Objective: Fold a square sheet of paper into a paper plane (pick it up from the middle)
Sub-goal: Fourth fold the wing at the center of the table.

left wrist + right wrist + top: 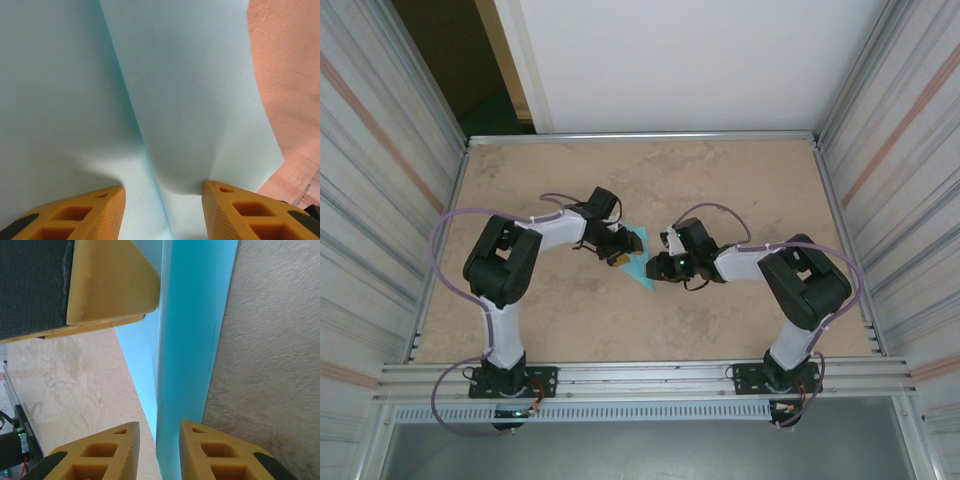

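Observation:
The light-blue square sheet of paper (639,258) lies at the table's middle, folded into a narrow, pointed paper plane shape with its tip toward the near edge. My left gripper (618,246) is over its far part. In the left wrist view its yellow fingertips (164,187) stand apart with their tips against the paper (175,90), which bulges between them along a crease. My right gripper (661,268) is at the paper's near right side. Its jaws (160,426) stand slightly apart around an upright folded edge of the paper (192,330). The left gripper's finger (110,285) rests on the paper.
The beige tabletop (740,180) is ringed by a metal rail (640,137) and ribbed side walls. Both arms bend inward, their wrists nearly meeting at the centre. Bare tabletop (270,365) lies right beside the paper.

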You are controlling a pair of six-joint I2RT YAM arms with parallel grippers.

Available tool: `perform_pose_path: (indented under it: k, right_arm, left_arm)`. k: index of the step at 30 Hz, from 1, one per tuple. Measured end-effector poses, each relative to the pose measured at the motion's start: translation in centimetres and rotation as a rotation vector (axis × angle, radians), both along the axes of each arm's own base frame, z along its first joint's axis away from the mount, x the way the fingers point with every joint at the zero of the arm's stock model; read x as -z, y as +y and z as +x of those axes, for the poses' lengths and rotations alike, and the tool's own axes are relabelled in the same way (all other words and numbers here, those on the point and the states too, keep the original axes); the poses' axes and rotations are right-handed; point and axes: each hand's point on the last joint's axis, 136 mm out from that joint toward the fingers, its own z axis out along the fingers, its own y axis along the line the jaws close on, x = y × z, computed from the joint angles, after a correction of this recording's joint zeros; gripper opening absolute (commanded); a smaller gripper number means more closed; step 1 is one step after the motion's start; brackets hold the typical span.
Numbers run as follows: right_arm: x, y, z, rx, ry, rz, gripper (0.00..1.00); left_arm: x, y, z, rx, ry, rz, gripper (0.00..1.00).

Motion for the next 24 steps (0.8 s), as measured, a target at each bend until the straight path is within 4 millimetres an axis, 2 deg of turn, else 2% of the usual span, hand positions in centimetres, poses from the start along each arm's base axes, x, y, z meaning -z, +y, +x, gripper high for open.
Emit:
perform_pose_path:
  k: [6,24]
  right_arm:
    - [0.3,0.4,0.2,-0.004,0.011,-0.011,0.23]
    - [1.1,0.2,0.6,0.010,0.026,-0.044,0.15]
  left_arm:
    - [0.7,0.1,-0.3,0.001,0.019,0.021,0.49]
    - [0.9,0.1,-0.3,0.002,0.030,0.027,0.49]
